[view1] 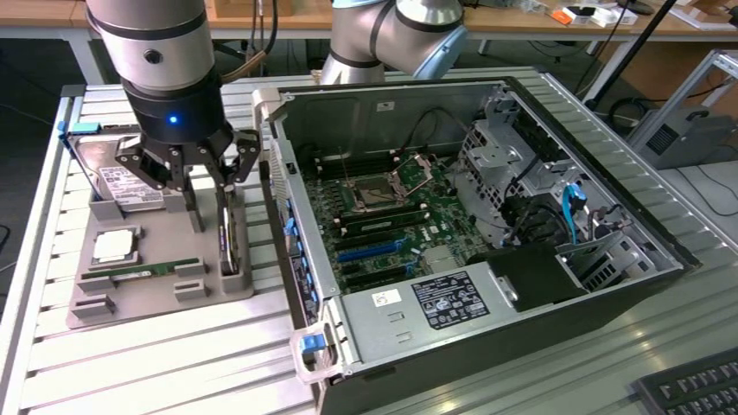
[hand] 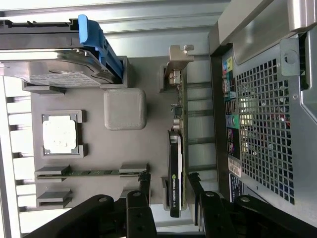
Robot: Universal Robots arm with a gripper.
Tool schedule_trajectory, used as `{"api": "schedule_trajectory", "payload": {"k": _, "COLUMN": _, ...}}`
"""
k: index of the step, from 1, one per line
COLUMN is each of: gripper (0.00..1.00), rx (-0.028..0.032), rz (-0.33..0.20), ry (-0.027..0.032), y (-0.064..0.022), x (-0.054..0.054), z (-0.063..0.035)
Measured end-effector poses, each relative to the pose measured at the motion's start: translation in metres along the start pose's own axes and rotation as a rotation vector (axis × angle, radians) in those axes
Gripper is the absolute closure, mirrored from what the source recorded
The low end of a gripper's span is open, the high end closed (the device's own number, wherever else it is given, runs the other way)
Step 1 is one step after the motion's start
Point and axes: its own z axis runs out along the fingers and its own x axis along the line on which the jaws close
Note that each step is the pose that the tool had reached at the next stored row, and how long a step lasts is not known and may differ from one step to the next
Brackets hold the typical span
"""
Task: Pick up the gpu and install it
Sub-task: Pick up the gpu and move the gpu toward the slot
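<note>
On the slatted metal bench (view1: 34, 346), toward the exterior view's left, sits a gray parts tray (view1: 138, 303). A hard drive (view1: 116, 177) with a blue rail lies at the tray's far left corner. Nearer the camera come a CPU (view1: 116, 246) and then a green memory stick (view1: 138, 271) standing on its long edge in its holders.

Along the tray's right edge, the side facing the computer, the gpu (view1: 231, 233) stands on its long edge in a holder, its silver bracket at the far end. The gripper (view1: 216, 207) hangs directly over it with its fingers partly open. In the wrist view they straddle the card's near end without clamping it.

Just beside the tray on the right lies the open computer case (view1: 645, 251), with its motherboard (view1: 381, 216) exposed and the power supply (view1: 427, 303) at the near end.
</note>
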Motion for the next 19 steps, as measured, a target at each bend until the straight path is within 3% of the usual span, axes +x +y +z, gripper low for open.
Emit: {"api": "schedule_trajectory", "payload": {"k": 19, "gripper": 0.58, "rx": 0.0047, "rz": 0.000, "ry": -0.0004, "y": -0.0001, "x": 0.0001, "z": 0.0054}}
